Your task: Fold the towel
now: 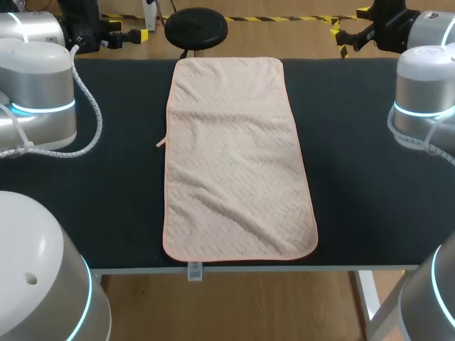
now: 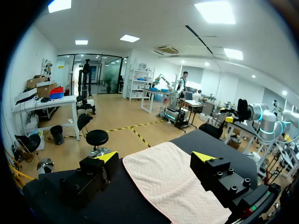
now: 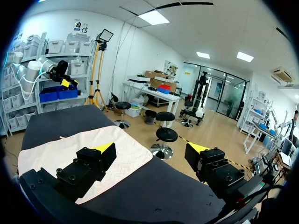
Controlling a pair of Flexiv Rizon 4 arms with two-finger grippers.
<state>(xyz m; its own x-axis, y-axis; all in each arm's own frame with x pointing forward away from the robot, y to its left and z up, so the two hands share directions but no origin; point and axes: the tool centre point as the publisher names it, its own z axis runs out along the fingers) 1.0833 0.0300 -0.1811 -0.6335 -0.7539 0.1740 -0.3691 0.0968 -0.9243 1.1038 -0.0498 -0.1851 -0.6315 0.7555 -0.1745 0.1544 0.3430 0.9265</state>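
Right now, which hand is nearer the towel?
Left, narrowly. The left hand sits off the far left corner of the towel; the right hand sits off its far right corner, with a wider gap. Neither touches it.

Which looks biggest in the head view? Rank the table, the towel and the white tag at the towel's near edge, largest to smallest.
1. table
2. towel, lying flat along the table's middle
3. white tag, far the smallest though nearest the camera

No two look alike in size.
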